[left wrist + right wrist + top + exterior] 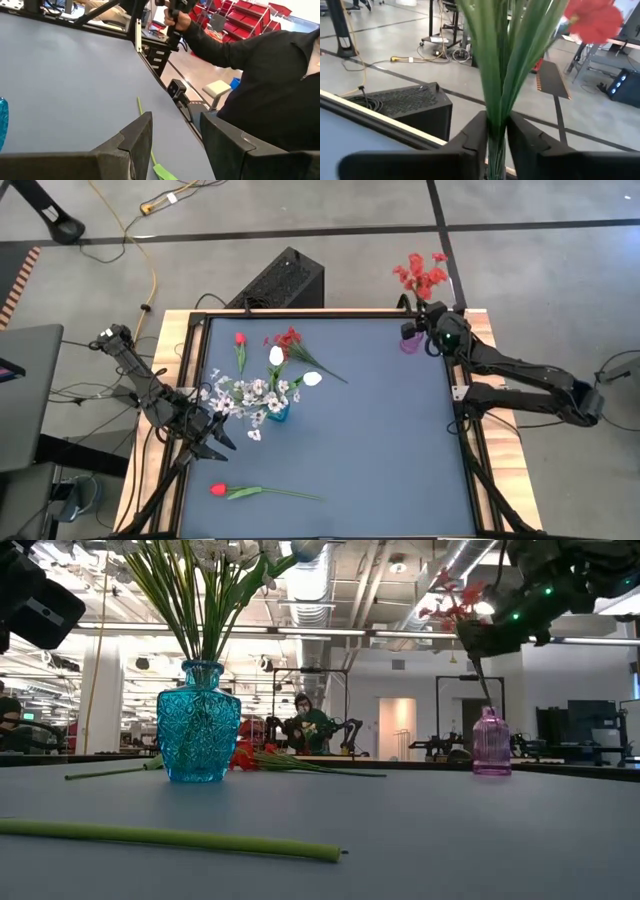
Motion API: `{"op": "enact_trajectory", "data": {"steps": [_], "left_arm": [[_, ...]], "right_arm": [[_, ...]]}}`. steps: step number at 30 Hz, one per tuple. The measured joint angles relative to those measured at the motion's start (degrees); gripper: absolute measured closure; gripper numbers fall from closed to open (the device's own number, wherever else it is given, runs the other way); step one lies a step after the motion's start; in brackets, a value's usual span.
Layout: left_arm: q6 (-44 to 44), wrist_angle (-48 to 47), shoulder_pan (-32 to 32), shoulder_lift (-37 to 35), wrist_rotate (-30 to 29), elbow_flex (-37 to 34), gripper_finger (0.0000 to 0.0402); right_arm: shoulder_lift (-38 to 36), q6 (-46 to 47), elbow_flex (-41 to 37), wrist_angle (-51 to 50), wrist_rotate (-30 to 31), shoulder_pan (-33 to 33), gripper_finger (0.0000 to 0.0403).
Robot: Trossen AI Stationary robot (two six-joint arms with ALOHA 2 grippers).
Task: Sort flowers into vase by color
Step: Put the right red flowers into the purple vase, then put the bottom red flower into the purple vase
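Flowers everywhere on my bench (380, 440) right now. My right pincer (495, 131) is clenched on a red spray (420, 275), stems pinched between the fingers, held right over the purple vase (410, 342) at the far right corner. The blue vase (277, 414) stands left of centre, stuffed with white blossoms (240, 395). Behind it lie a red tulip (240, 340) and a red sprig (288, 338). One more red tulip (219, 490) lies along the near edge, its stem stretching right. My left pincer (222, 437) hangs released at the left side, just beside the blue vase, grasping nothing. A person's dark sleeve (270, 65) shows at the right of the left wrist view.
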Motion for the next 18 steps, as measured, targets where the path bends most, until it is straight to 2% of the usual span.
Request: {"op": "enact_trajectory", "data": {"steps": [5, 10, 15, 18], "left_arm": [[-0.1, 0.0, 0.0, 0.0, 0.0, 0.0, 0.0248], [-0.3, 0.0, 0.0, 0.0, 0.4, 0.0, 0.0248], [0.2, 0.0, 0.0, 0.0, 1.8, 0.0, 0.0248], [1.1, -0.1, 0.0, 0.0, 1.9, 0.0, 0.0248]], "right_arm": [[-0.2, 1.0, 2.8, -5.3, 0.0, 1.5, 0.0233], [-0.2, 7.2, 10.2, -25.6, -2.2, 2.1, 0.0165], [-0.2, 15.7, 18.5, -48.4, -11.1, 2.1, 0.0134], [-0.2, 20.4, 22.1, -57.2, -20.3, 2.1, 0.0132]]}}
